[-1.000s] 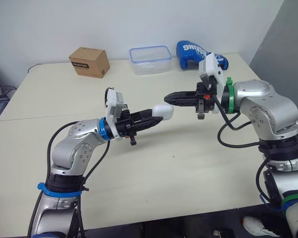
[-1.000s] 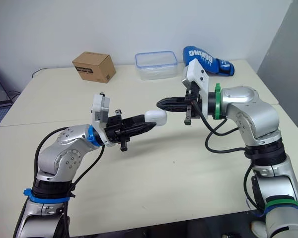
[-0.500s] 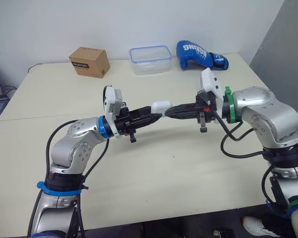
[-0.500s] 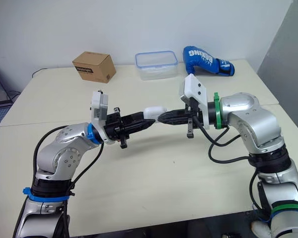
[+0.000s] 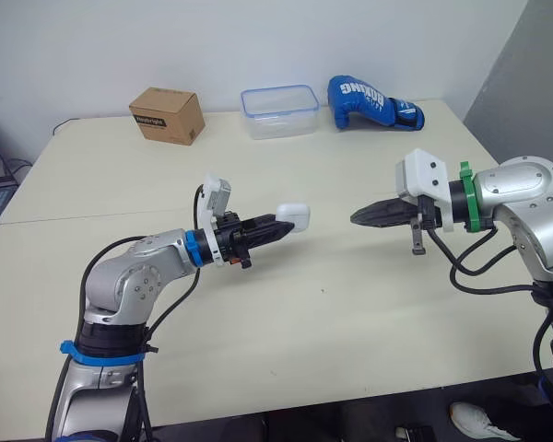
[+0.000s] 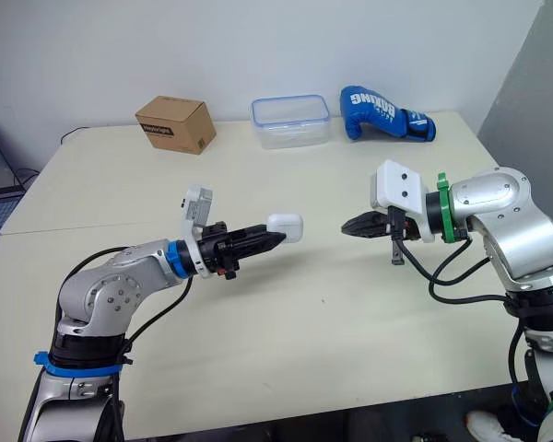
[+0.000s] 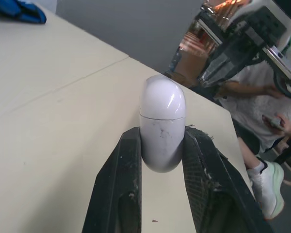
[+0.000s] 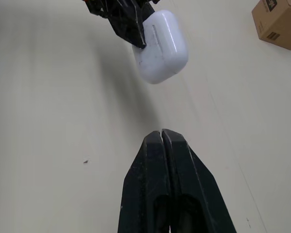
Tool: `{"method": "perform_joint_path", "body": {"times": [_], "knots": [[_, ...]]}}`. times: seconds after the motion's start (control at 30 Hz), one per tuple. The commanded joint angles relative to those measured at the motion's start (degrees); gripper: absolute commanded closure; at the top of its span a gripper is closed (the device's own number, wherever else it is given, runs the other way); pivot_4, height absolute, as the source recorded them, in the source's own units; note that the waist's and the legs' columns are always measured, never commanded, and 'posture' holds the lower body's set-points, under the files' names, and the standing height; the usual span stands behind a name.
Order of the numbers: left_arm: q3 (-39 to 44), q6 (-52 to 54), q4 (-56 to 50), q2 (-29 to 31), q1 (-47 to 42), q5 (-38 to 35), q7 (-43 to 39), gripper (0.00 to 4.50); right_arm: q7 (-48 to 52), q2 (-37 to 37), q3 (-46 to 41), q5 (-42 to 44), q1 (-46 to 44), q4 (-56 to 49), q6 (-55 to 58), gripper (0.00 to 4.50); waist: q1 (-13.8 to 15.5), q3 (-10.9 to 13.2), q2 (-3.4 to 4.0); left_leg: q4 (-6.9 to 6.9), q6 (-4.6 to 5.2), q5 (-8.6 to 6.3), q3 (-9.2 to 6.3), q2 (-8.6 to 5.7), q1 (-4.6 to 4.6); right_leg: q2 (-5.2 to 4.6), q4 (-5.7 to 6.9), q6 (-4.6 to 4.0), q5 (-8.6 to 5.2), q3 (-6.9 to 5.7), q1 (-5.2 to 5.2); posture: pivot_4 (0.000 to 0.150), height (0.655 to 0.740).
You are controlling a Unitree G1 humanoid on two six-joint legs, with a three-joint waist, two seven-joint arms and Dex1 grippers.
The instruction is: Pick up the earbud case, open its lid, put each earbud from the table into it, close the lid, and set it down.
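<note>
My left gripper [image 5: 284, 224] is shut on the white earbud case [image 5: 295, 216], holding it above the middle of the table; the case [image 7: 162, 123] sits between the two black fingers [image 7: 121, 184] with its lid closed. The right gripper [image 5: 358, 218] hangs to the right of the case with a clear gap between them, its fingers pressed together and nothing in them. From the right wrist view the case [image 8: 161, 44] lies straight ahead of the fingertips [image 8: 161, 135]. No loose earbuds are visible on the table.
At the table's far edge stand a brown cardboard box [image 5: 167, 114], a clear plastic container with a blue rim [image 5: 278, 110] and a blue boxing glove [image 5: 372, 101]. A person sits beyond the table's right end [image 7: 254, 102].
The right gripper has pulled back to the right, away from the case it was touching half a second ago. My left gripper has lowered slightly, still holding the case.
</note>
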Motion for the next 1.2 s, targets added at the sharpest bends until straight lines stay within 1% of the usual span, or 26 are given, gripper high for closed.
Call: {"method": "perform_joint_path", "body": {"times": [0.03,0.13,0.3,0.57,0.83,1.07,1.13,1.2], "knots": [[1.29,5.75,1.46,-0.51,-0.63,-2.37,3.15,3.69,0.37,-0.05,-0.73,-0.4,0.25,-0.92,-1.53,4.48,0.02,0.0,0.0,0.0,0.0,0.0,0.0,0.0,0.0,0.0,0.0,0.0,0.0,0.0,0.0,0.15,0.74],[1.96,10.65,4.66,-1.86,-1.8,-3.69,5.59,3.69,0.39,0.45,-0.55,-0.76,0.64,-1.15,-1.59,4.48,0.03,0.0,0.0,0.01,-0.01,0.0,-0.02,0.0,0.0,0.0,0.02,0.0,0.0,-0.01,0.0,0.15,0.74],[0.03,13.53,7.83,-3.28,-2.93,-1.72,7.5,3.69,-0.03,1.25,0.41,-2.15,1.61,-0.74,-2.47,4.48,0.09,0.0,0.0,0.02,-0.01,0.01,-0.02,-0.01,0.0,0.0,0.0,0.0,0.0,-0.01,0.0,0.15,0.74],[-2.81,12.8,14.7,-5.61,-5.02,3.3,8.38,3.69,-0.23,0.97,2.92,-6.86,5.6,1.13,-6.75,4.48,0.25,0.0,0.0,0.02,-0.02,0.01,-0.01,-0.02,0.0,-0.01,0.0,0.0,0.0,0.0,-0.01,0.15,0.74],[-4.32,10.43,18.66,-5.56,-4.86,8.33,7.27,3.69,-0.46,1.41,3.14,-8.72,6.42,2.21,-7.12,4.48,0.3,0.0,0.0,0.03,-0.03,0.01,0.0,-0.02,0.0,-0.01,0.01,0.0,0.0,0.01,-0.01,0.15,0.74],[-4.13,10.39,20.11,-5.94,-4.96,9.97,7.52,3.69,-0.41,1.88,3.26,-9.76,6.44,2.78,-7.23,4.48,0.54,-0.01,0.0,0.04,-0.03,0.01,0.0,-0.02,0.03,-0.01,0.04,0.0,0.0,0.01,0.01,0.15,0.74],[-3.99,10.48,19.96,-5.68,-4.84,10.23,7.61,2.97,-0.3,2.08,3.23,-10.01,6.41,2.94,-7.28,4.5,0.56,-0.01,0.0,0.04,-0.03,0.01,0.0,-0.02,0.03,-0.01,0.04,0.0,0.0,0.01,0.02,0.15,0.74],[-3.55,11.11,18.51,-4.74,-4.36,10.16,7.31,2.46,-0.21,2.22,3.18,-10.08,6.39,3.01,-7.29,4.5,0.58,-0.01,0.0,0.05,-0.03,0.01,0.0,-0.02,0.03,-0.01,0.04,0.0,0.0,0.01,0.0,0.15,0.74]]}}
